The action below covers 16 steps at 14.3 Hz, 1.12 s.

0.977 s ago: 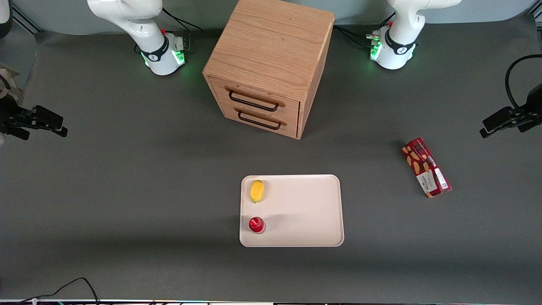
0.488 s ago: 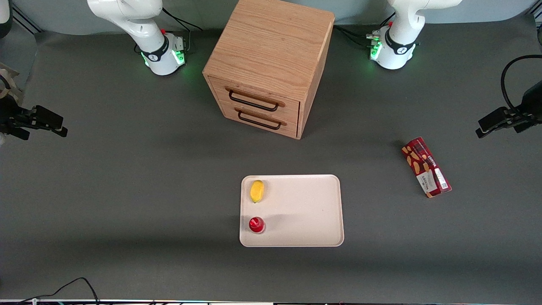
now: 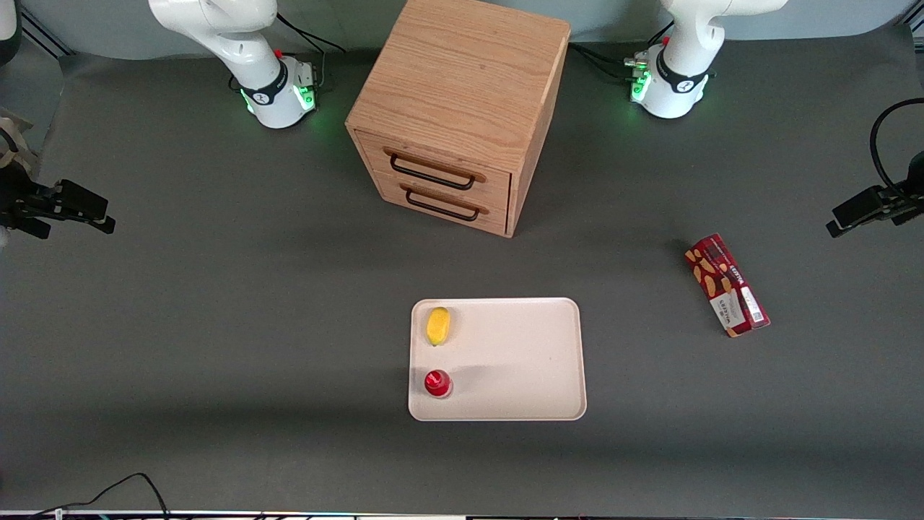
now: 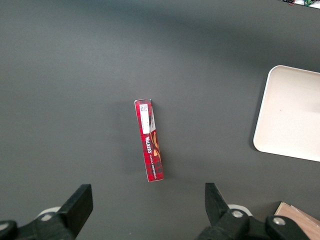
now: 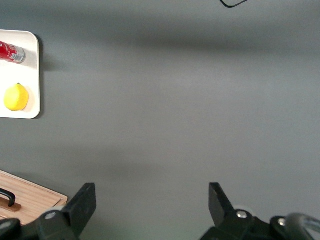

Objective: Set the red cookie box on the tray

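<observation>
The red cookie box (image 3: 727, 285) lies on its long narrow side on the dark table toward the working arm's end, its white-label end nearer the front camera. The left wrist view shows the red cookie box (image 4: 150, 140) from above, apart from the cream-white tray (image 4: 292, 115). My left gripper (image 3: 837, 224) hangs high over the table, farther from the front camera than the box and farther out toward the working arm's end of the table. My left gripper (image 4: 147, 210) is open, with nothing between its fingers. The tray (image 3: 520, 361) sits mid-table, nearer the front camera than the cabinet.
A wooden two-drawer cabinet (image 3: 455, 115) stands mid-table with both drawers shut. On the tray, along its edge toward the parked arm, lie a yellow lemon (image 3: 438, 326) and a small red-capped object (image 3: 437, 383). A black cable (image 3: 108, 495) loops at the table's front edge.
My left gripper has drifted a little sideways toward the working arm's end of the table. The box, tray and cabinet have not moved.
</observation>
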{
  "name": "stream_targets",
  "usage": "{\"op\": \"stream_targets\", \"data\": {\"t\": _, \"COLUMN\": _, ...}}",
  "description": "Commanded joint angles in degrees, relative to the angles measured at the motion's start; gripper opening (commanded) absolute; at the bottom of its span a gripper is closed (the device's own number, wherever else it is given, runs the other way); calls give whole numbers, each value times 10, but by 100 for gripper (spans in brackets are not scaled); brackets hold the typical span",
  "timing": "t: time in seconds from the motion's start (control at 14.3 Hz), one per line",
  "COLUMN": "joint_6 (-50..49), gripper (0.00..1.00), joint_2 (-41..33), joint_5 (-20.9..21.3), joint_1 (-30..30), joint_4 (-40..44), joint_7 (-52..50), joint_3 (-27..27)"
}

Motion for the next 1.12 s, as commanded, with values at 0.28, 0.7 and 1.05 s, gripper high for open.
{"op": "stream_targets", "data": {"t": 0.28, "joint_6": -13, "gripper": 100, "joint_2": 10, "joint_5": -5, "joint_1": -4, "joint_4": 19, "joint_7": -9, "joint_3": 5}}
{"op": "stream_targets", "data": {"t": 0.7, "joint_6": -13, "gripper": 100, "joint_2": 10, "joint_5": -5, "joint_1": -4, "joint_4": 20, "joint_7": -9, "joint_3": 5}}
{"op": "stream_targets", "data": {"t": 1.05, "joint_6": -15, "gripper": 100, "joint_2": 11, "joint_5": -8, "joint_1": -4, "joint_4": 16, "joint_7": -20, "joint_3": 5}}
